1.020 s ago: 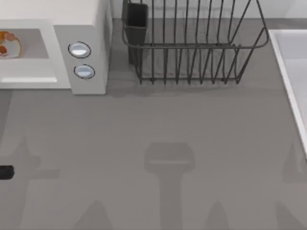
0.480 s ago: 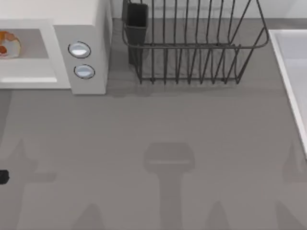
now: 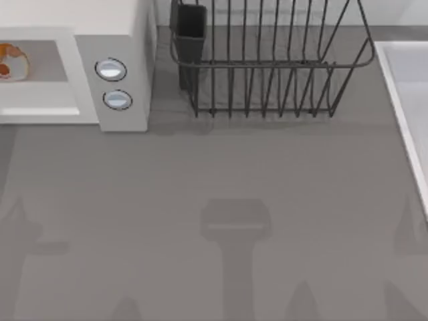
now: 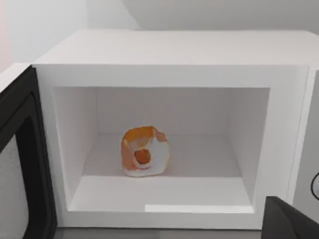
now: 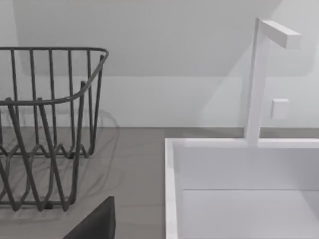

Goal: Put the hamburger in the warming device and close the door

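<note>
The hamburger (image 3: 12, 61) (image 4: 144, 152), an orange-tan bun with white and reddish patches, lies inside the grey cavity of the white warming device (image 3: 120, 27) (image 4: 174, 47) at the table's back left. The door (image 4: 20, 169) stands swung open beside the cavity, its dark inner frame and grey window facing in. My left gripper (image 4: 291, 221) hangs in front of the open cavity, apart from the hamburger, with one dark piece of it at the picture's corner. A dark piece of my right gripper (image 5: 94, 224) hangs at the table's right, between the rack and the sink.
Two round silver-blue knobs (image 3: 111, 69) sit on the appliance's panel. A dark wire dish rack (image 3: 267, 67) (image 5: 45, 139) with a black cup holder (image 3: 190, 30) stands at the back middle. A white sink (image 3: 408, 100) (image 5: 239, 189) with a tap (image 5: 256, 79) fills the right side.
The dark tip of my left gripper has slid off the top view's left edge. The hamburger and the door have not moved.
</note>
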You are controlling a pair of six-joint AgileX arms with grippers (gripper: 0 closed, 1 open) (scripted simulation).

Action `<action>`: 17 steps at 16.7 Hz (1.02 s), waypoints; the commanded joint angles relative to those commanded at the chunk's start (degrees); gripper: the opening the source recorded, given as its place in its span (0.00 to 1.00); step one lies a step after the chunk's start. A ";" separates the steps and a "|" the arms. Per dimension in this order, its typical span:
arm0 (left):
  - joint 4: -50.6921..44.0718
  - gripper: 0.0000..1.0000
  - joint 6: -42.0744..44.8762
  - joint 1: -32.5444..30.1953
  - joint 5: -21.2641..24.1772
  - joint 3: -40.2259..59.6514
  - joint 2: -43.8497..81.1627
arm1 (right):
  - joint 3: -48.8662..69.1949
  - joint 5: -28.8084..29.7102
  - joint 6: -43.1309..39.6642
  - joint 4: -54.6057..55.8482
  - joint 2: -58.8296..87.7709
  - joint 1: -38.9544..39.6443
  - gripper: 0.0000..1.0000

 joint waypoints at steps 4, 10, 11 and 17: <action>-0.62 0.00 0.00 1.65 1.62 0.66 -0.10 | 0.00 0.00 0.00 0.00 0.00 0.00 1.00; -2.21 0.00 2.46 3.47 2.49 3.82 3.66 | 0.00 0.00 0.00 0.00 0.00 0.00 1.00; -3.27 0.00 3.96 4.71 3.11 5.91 6.09 | 0.00 0.00 0.00 0.00 0.00 0.00 1.00; -12.91 0.00 17.89 15.75 8.30 25.01 31.75 | 0.00 0.00 0.00 0.00 0.00 0.00 1.00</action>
